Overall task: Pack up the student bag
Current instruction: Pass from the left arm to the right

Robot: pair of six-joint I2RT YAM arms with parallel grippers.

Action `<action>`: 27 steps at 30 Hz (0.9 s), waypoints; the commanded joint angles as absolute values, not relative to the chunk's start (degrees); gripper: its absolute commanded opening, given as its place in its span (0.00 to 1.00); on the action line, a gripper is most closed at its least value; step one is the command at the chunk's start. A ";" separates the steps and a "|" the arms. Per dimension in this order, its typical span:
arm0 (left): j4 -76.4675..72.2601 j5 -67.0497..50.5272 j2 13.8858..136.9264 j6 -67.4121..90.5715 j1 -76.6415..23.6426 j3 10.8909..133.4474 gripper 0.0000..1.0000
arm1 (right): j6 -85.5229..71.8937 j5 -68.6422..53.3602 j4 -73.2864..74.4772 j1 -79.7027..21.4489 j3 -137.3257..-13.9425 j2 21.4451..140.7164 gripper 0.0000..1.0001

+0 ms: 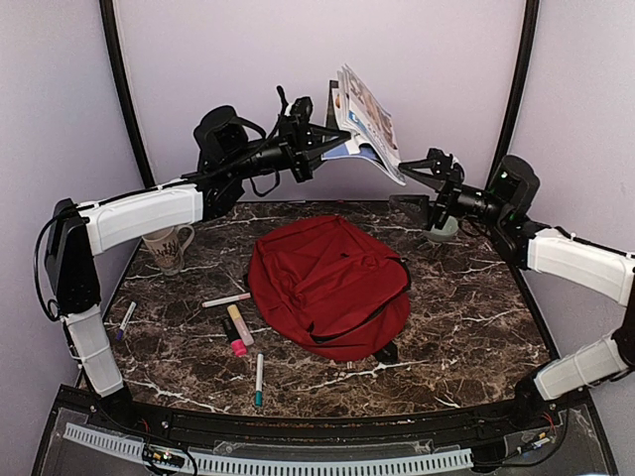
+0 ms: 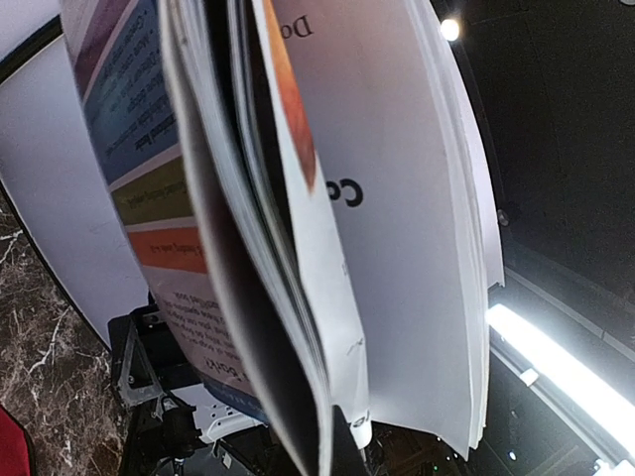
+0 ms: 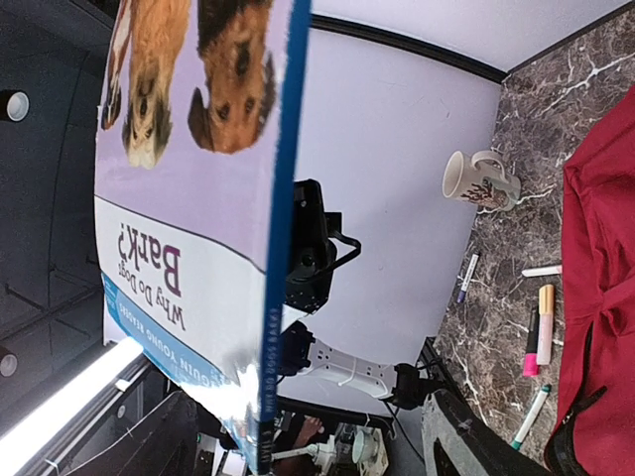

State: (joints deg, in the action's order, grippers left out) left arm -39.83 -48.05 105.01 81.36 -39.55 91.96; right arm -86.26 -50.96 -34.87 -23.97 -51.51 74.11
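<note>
The student bag [image 1: 327, 288] lies flat in the middle of the counter [image 1: 466, 307], a big red heap with a black zipper line curving along its right side. Nothing is touching it. In the right wrist view it fills the right edge of the frame [image 3: 600, 278].

Both arms are raised high over the back of the counter, in the upper middle of the overhead frame. Between them hangs a book, tilted, with its pages fanning apart. The left tool [image 1: 332, 134] is clenched on the book's left edge and carries it clear of the counter. In the left wrist view the fanned pages [image 2: 397, 248] fill nearly the whole frame and hide the fingers.

The right tool [image 1: 409, 171] sits at the book's lower right corner. Its wrist view shows the book about dogs with a blue spine [image 3: 189, 228] running down between the fingers. The dark finger [image 3: 476, 441] at the lower right stands well apart from the spine, so this tool looks released.

On the left of the counter stands a mug [image 1: 167, 246]. Nearer the bag lie a white marker [image 1: 226, 299], a yellow highlighter [image 1: 241, 323] and a pink highlighter [image 1: 234, 343] side by side. A teal pen [image 1: 259, 380] lies toward the lower edge, and a purple pen [image 1: 126, 317] lies at the far left.
</note>
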 commanded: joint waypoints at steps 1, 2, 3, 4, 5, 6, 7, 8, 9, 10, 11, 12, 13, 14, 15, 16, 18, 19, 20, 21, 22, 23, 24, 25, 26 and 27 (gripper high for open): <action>-42.94 -48.96 103.79 79.84 -39.71 93.59 0.00 | -90.76 -50.50 -45.57 -24.46 -52.93 76.75 0.79; -43.15 -49.03 103.81 79.93 -39.67 93.40 0.00 | -91.92 -50.28 -47.62 -24.62 -53.73 77.53 0.78; -43.36 -49.01 103.80 79.96 -39.71 93.21 0.00 | -93.44 -50.13 -49.78 -24.85 -54.83 78.33 0.76; -43.51 -49.01 103.81 80.02 -39.70 93.10 0.00 | -94.70 -49.98 -52.02 -25.13 -55.78 79.30 0.73; -43.54 -48.98 103.80 79.93 -39.75 93.04 0.00 | -95.93 -49.89 -54.21 -25.59 -56.83 80.47 0.69; -43.25 -49.04 103.80 79.72 -39.77 93.07 0.00 | -97.62 -49.85 -56.91 -26.05 -57.92 81.62 0.64; -42.99 -49.15 103.75 79.52 -39.75 93.08 0.00 | -99.39 -49.88 -59.42 -26.59 -59.04 82.93 0.59; -42.76 -49.21 103.71 79.27 -39.77 93.08 0.00 | -101.51 -49.84 -63.35 -27.02 -59.93 84.13 0.55; -42.49 -49.20 103.65 79.11 -39.73 93.01 0.00 | -103.80 -49.38 -66.96 -27.40 -60.50 85.58 0.51; -42.25 -49.18 103.44 78.91 -39.76 92.93 0.00 | -105.92 -48.73 -69.98 -27.73 -60.84 86.36 0.45; -42.14 -49.06 103.27 78.69 -39.74 92.74 0.00 | -107.58 -48.05 -72.64 -27.87 -60.86 86.88 0.40; -42.09 -48.91 103.07 78.52 -39.74 92.46 0.00 | -108.69 -47.47 -74.23 -27.91 -60.78 87.14 0.34; -42.13 -48.68 102.76 78.45 -39.76 92.13 0.00 | -109.17 -47.28 -74.68 -27.99 -60.62 87.12 0.27; -42.17 -48.54 102.56 78.40 -39.73 91.84 0.00 | -108.88 -47.46 -73.74 -28.03 -60.44 86.91 0.21; -42.24 -48.40 102.37 78.33 -39.74 91.50 0.00 | -107.92 -47.99 -71.97 -28.08 -60.33 86.42 0.16; -42.19 -48.33 102.19 78.27 -39.75 91.35 0.00 | -106.26 -48.67 -69.26 -28.12 -60.29 85.78 0.14; -41.36 -48.34 101.77 77.84 -39.74 91.06 0.00 | -102.26 -50.05 -63.32 -28.10 -60.34 84.26 0.13; -40.44 -48.46 101.48 77.08 -39.73 90.97 0.00 | -100.05 -50.60 -59.99 -28.00 -60.51 83.46 0.12; -39.02 -48.65 101.17 76.38 -39.65 90.92 0.01 | -98.16 -51.03 -56.87 -27.92 -60.66 82.57 0.12; -37.39 -48.77 100.65 75.44 -39.60 90.82 0.02 | -96.46 -51.42 -53.35 -27.86 -60.72 81.82 0.12; -35.40 -48.78 100.11 74.44 -39.49 90.61 0.03 | -94.47 -51.67 -50.97 -27.70 -60.63 81.00 0.12; -33.50 -48.72 99.45 73.42 -39.33 90.41 0.04 | -93.39 -51.82 -48.90 -27.46 -60.38 80.22 0.11; -31.43 -48.79 98.70 72.33 -39.10 90.13 0.08 | -92.35 -51.94 -46.96 -27.23 -60.12 79.49 0.11; -29.32 -48.81 97.84 71.14 -38.63 89.83 0.16 | -91.58 -52.03 -45.52 -26.84 -59.71 78.71 0.10; -26.33 -48.55 96.75 69.61 -37.96 89.50 0.24 | -90.99 -52.08 -44.20 -26.44 -59.51 78.10 0.10; -22.95 -48.19 94.95 67.84 -37.14 89.13 0.33 | -90.37 -52.16 -42.93 -26.07 -59.43 77.37 0.09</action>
